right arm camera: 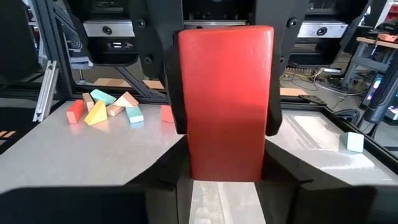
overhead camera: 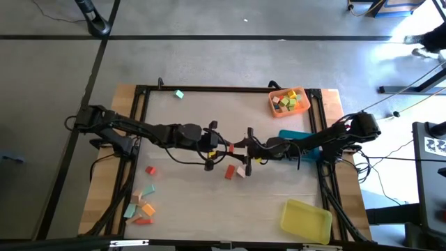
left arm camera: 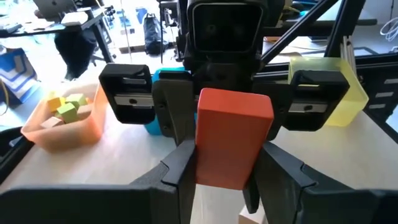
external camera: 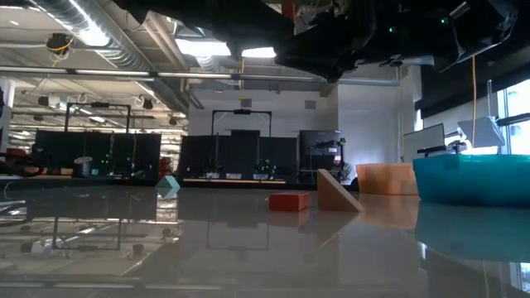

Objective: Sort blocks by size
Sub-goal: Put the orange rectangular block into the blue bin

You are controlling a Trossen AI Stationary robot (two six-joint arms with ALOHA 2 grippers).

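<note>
2 end effectors meet over the middle of the counter [overhead camera: 209,202], both clamped on the same red block [overhead camera: 231,148], which hangs between them above the surface. The left end effector [overhead camera: 217,146] reaches in from the left side and grips one end of the block; in its wrist view the fingers [left arm camera: 180,168] press against the block's sides, with the other arm's end effector directly behind it. The right end effector [overhead camera: 244,149] comes from the right and pinches the opposite end. Just below the pair, 2 blocks lie on the counter, a red one [overhead camera: 229,172] and a tan wedge [overhead camera: 241,171] beside it. A single red cube [overhead camera: 150,170] sits off to the left, and a small heap of teal, orange and tan blocks [overhead camera: 141,209] lies near the front-left corner. 1 teal block [overhead camera: 179,94] rests alone near the far edge. The orange tray [overhead camera: 273,109] at the far right holds several green, yellow and red blocks. A blue tray [overhead camera: 289,133] sits under the right arm, and a yellow tray [overhead camera: 306,222] lies at the front right.
</note>
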